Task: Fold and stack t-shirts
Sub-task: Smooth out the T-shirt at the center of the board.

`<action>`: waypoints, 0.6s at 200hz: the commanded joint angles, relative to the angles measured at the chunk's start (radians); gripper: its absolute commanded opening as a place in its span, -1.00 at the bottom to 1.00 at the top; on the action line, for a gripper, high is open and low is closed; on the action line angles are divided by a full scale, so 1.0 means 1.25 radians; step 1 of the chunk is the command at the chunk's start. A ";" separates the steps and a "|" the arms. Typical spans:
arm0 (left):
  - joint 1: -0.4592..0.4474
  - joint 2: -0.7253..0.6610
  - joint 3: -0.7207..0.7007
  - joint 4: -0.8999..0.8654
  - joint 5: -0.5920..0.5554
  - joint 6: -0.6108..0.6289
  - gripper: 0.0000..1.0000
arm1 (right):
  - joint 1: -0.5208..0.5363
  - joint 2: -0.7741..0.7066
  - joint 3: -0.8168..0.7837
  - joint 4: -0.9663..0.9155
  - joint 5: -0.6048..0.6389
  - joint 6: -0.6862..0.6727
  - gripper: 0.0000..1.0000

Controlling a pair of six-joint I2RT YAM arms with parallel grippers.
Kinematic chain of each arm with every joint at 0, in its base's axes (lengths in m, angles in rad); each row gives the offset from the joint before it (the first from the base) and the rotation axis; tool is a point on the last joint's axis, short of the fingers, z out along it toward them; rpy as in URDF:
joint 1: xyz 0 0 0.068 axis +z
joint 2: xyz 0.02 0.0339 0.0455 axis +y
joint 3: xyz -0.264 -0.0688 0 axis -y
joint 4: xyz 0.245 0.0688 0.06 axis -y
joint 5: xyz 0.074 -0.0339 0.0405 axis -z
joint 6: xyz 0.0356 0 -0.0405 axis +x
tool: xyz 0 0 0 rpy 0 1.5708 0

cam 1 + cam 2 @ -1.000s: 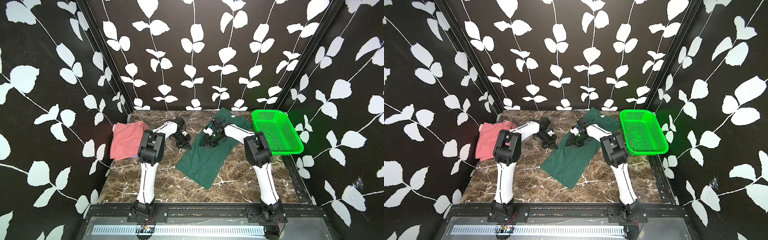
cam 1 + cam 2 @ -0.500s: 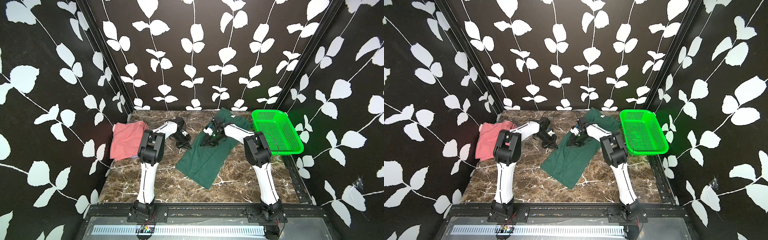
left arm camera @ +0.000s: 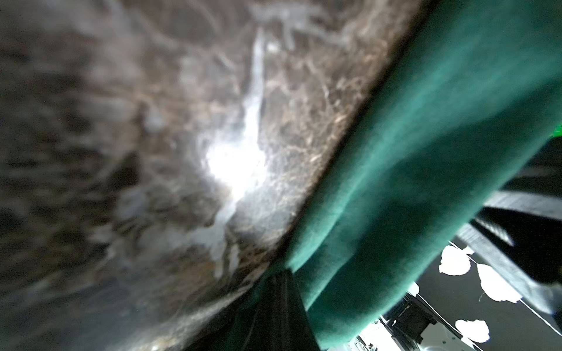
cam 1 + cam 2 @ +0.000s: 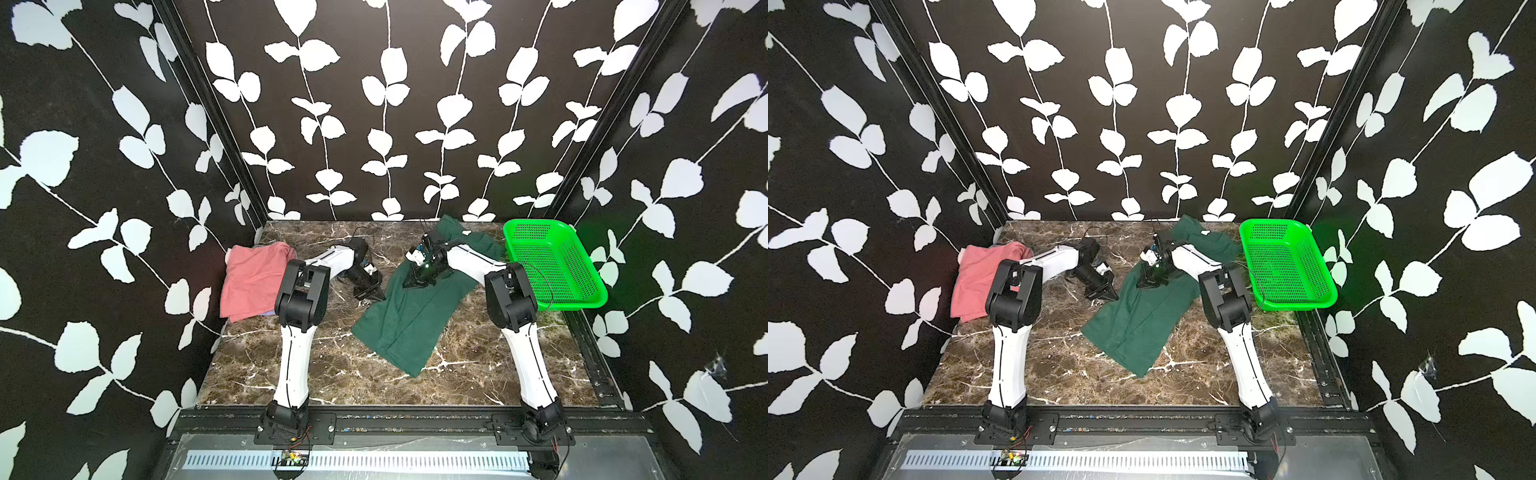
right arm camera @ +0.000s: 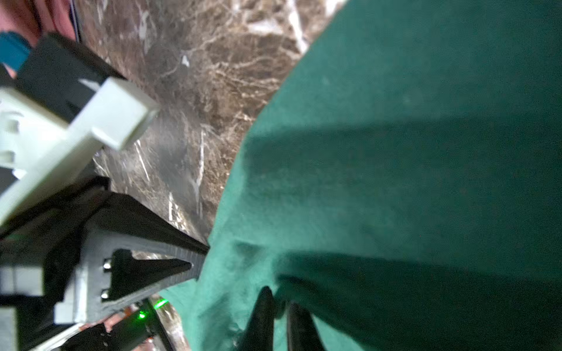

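Desk (image 4: 332, 374) of brown marble, dark green t-shirt (image 4: 399, 320) spread slantwise across its middle, far end bunched by the back wall beside bright green basket (image 4: 570, 305). Right hand (image 5: 281, 299) down on the shirt's upper part, closed, pinching a small ridge of cloth; left hand (image 4: 373, 293) closed on the shirt's left edge. Pink t-shirt (image 4: 249, 278) folded at the left side, well apart from the green one.

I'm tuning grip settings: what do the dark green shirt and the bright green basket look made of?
Dark green shirt: soft matte knit cloth, it drapes in folds and looks fuzzy. Green basket: probably rigid glossy plastic, with perforated walls.
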 commanded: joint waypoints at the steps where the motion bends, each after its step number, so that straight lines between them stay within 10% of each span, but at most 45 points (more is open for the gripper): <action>1: -0.003 -0.012 -0.027 -0.018 -0.038 0.006 -1.00 | -0.003 0.010 0.019 -0.013 0.008 -0.004 -0.99; 120: -0.003 -0.004 -0.045 0.021 -0.032 -0.018 -1.00 | -0.003 -0.104 -0.079 -0.130 0.014 -0.084 -1.00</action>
